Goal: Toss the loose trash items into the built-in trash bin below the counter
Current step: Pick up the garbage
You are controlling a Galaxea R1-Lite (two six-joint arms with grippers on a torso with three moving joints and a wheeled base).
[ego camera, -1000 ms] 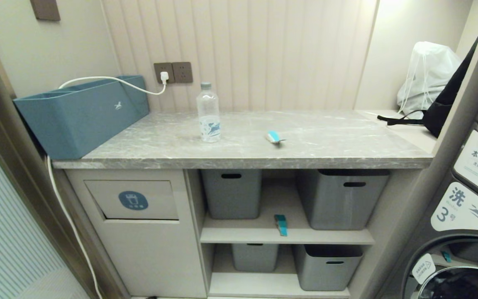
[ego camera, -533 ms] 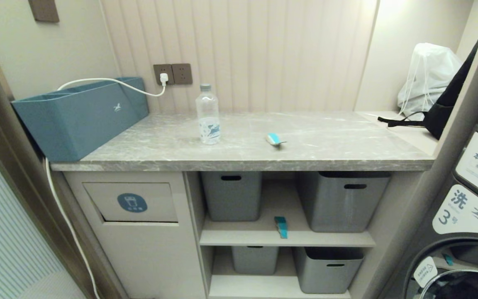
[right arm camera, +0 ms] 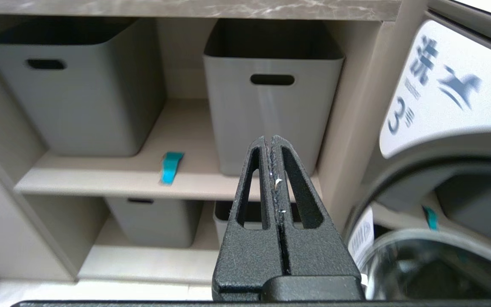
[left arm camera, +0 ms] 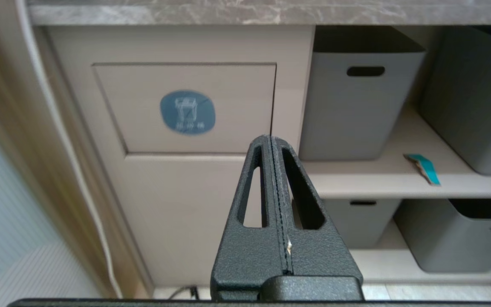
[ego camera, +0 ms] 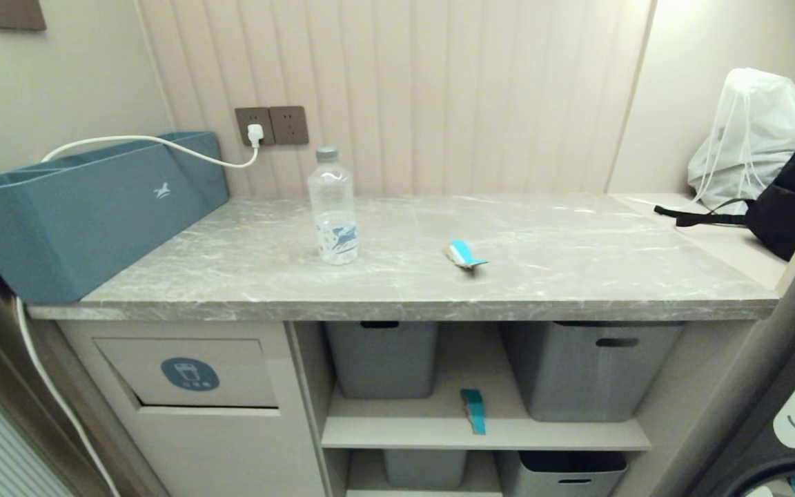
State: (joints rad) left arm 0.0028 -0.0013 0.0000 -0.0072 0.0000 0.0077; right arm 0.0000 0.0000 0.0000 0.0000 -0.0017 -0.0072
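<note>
**Trash Untouched, Both Grippers Pressed Together**

A water bottle (ego camera: 333,206) is stood upright on the marble counter (ego camera: 577,276), with a teal wrapper (ego camera: 464,254) lying at its 3 o'clock, apart. A second wrapper (ego camera: 474,410) is laid on the shelf (ego camera: 404,431) between grey tubs (ego camera: 381,357). The bin flap (ego camera: 190,373) is seen at 7 o'clock of the bottle, below the counter. The left gripper (left arm camera: 272,143) and right gripper (right arm camera: 270,143) are held low before the cabinet, fingers pressed together, nothing gripped.

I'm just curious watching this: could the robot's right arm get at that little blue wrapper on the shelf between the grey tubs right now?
Probably yes. The wrapper lies near the shelf's front edge, in the open gap between two grey tubs, nothing over it. The right end effector is shut and would have to open first.
</note>
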